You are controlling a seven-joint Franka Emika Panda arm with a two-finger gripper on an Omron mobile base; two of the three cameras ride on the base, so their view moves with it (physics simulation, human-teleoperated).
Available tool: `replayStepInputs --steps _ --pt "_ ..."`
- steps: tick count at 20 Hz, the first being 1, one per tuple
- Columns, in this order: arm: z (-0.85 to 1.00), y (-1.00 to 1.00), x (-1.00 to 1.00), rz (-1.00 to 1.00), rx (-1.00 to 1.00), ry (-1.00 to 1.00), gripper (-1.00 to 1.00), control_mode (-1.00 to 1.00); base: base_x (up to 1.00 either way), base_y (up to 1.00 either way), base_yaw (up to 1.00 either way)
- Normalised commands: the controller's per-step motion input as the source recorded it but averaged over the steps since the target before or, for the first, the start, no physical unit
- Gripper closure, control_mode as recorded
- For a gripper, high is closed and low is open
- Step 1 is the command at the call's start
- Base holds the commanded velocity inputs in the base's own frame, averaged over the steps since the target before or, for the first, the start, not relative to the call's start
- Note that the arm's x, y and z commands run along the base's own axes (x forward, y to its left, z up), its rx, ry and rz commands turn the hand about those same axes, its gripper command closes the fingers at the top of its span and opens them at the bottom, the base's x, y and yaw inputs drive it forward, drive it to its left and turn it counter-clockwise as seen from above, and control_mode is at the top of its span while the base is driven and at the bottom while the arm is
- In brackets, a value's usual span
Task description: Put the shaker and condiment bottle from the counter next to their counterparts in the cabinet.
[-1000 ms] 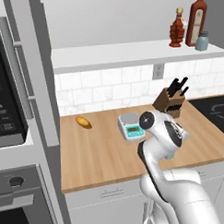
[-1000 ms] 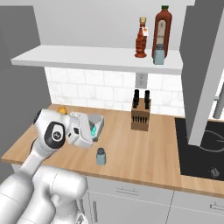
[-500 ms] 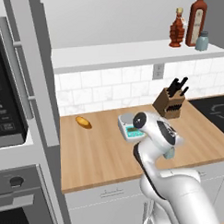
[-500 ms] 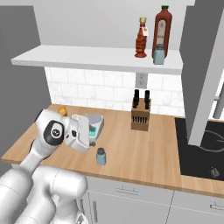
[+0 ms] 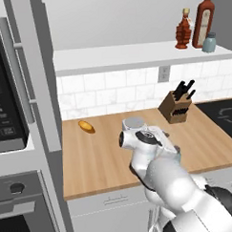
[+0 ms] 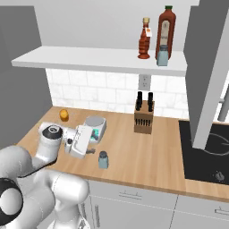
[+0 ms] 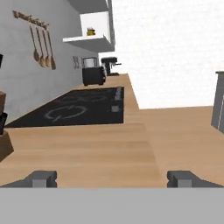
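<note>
Cabinet (image 6: 89, 60) holds condiment bottle (image 6: 144, 39) beside counterparts (image 6: 164, 33); shaker (image 6: 103, 159) on counter (image 6: 147, 156).

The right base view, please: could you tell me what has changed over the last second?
The arm has swung its end effector lower over the counter, toward the shaker; jaws open, nothing taken. The shaker, knife block and shelf bottles have not moved.

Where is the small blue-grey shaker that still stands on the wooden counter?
In the right base view, the small blue-grey shaker stands near the wooden counter's front edge, just right of the open tool, left and forward of the knife block.
</note>
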Motion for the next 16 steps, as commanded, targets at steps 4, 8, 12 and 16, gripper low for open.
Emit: replayStepInputs --steps 4,8,12,16 --pt "-0.24 -0.02 0.00 0.00 0.00 -0.01 -1.00 -1.00 0.00 0.00 0.00" --pt "-0.79 -0.27 0.00 0.00 0.10 -0.12 -1.00 -1.00 0.00 0.00 0.00" --pt "-0.70 -0.42 0.00 0.00 0.15 -0.13 -1.00 -1.00 0.00 0.00 0.00" --pt "0.00 -0.06 0.00 0.00 0.00 -0.01 -1.00 -1.00 0.00 0.00 0.00"
